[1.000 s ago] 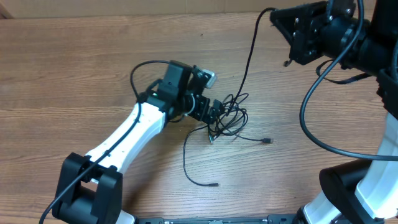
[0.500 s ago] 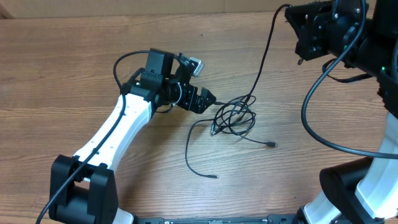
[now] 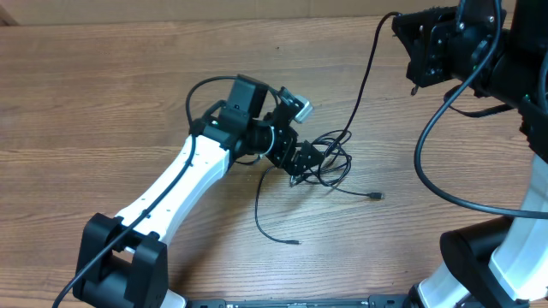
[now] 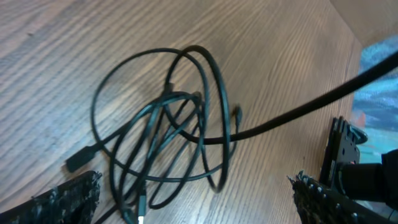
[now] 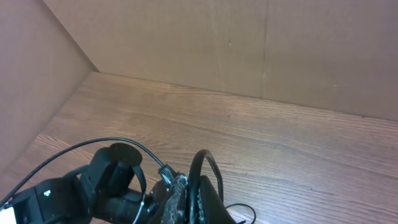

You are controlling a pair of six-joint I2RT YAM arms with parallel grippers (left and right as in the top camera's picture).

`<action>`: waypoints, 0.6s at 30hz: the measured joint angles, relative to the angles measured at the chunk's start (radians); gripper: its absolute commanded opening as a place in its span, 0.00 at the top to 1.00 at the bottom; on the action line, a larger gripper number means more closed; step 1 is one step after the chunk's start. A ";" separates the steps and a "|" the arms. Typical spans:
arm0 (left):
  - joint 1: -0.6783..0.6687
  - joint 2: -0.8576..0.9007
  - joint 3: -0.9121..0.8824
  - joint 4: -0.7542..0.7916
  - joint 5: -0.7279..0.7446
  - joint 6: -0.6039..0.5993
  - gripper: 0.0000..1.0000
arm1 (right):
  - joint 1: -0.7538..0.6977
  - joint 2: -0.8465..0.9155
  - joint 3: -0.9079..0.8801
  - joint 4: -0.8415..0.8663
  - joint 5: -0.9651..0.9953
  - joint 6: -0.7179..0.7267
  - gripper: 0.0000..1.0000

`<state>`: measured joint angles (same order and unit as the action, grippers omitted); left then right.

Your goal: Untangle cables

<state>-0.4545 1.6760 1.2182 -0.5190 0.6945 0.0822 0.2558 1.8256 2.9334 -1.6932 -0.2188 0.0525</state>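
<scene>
The cables (image 3: 330,161) lie as a loose black tangle on the wooden table right of centre. Two free ends trail out, one plug (image 3: 375,197) to the right and one (image 3: 295,242) toward the front. My left gripper (image 3: 301,160) is well above the table, over the tangle's left edge. In the left wrist view the left gripper (image 4: 193,199) is open, with the coils (image 4: 168,124) and a silver-tipped plug (image 4: 142,211) between its fingers. My right gripper (image 3: 409,34) is raised at the back right. In the right wrist view it (image 5: 186,193) is shut on one black cable (image 5: 202,168), which runs down to the tangle.
Brown cardboard walls (image 5: 249,43) stand along the back and side of the table. The right arm's thick fixed cable (image 3: 428,162) loops over the table's right side. The left arm's white link (image 3: 171,192) stretches across the front left.
My left gripper drew back to the left, then returned right to the tangle's edge. My right gripper shifted a little right with its cable, and the tangle slid slightly right.
</scene>
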 measured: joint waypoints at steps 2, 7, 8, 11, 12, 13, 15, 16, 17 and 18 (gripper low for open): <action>-0.019 0.000 0.000 -0.004 -0.013 0.000 0.00 | 0.000 0.000 0.000 -0.001 -0.002 0.000 0.96; -0.064 0.000 0.000 -0.009 -0.060 0.000 0.03 | 0.000 0.000 0.000 -0.001 -0.002 0.000 0.96; -0.072 0.000 0.000 -0.009 -0.071 0.001 0.05 | 0.000 0.000 0.000 -0.001 -0.002 0.000 0.96; -0.092 0.000 0.000 -0.008 -0.106 0.001 0.07 | 0.000 0.000 0.000 -0.001 -0.002 0.000 0.96; -0.097 0.000 0.000 -0.009 -0.122 0.000 0.07 | 0.000 0.000 0.000 -0.001 -0.003 0.000 0.96; -0.106 0.000 0.000 -0.008 -0.147 0.000 0.08 | 0.000 0.000 0.000 -0.001 -0.003 0.000 0.96; -0.117 0.005 0.000 -0.004 -0.180 -0.004 0.09 | 0.000 0.000 0.000 -0.001 -0.003 0.000 0.96; -0.122 0.011 0.000 0.002 -0.193 -0.006 0.09 | 0.000 0.000 0.000 -0.001 -0.003 0.000 0.96; -0.126 0.029 0.000 0.010 -0.212 -0.013 0.09 | 0.000 0.000 0.000 -0.002 -0.003 0.000 0.96; -0.127 0.039 0.000 0.014 -0.217 -0.022 0.10 | 0.000 0.000 0.000 -0.001 -0.003 0.000 0.96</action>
<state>-0.5812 1.7149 1.2182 -0.5045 0.4770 0.0605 0.2558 1.8256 2.9334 -1.6943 -0.2218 0.0525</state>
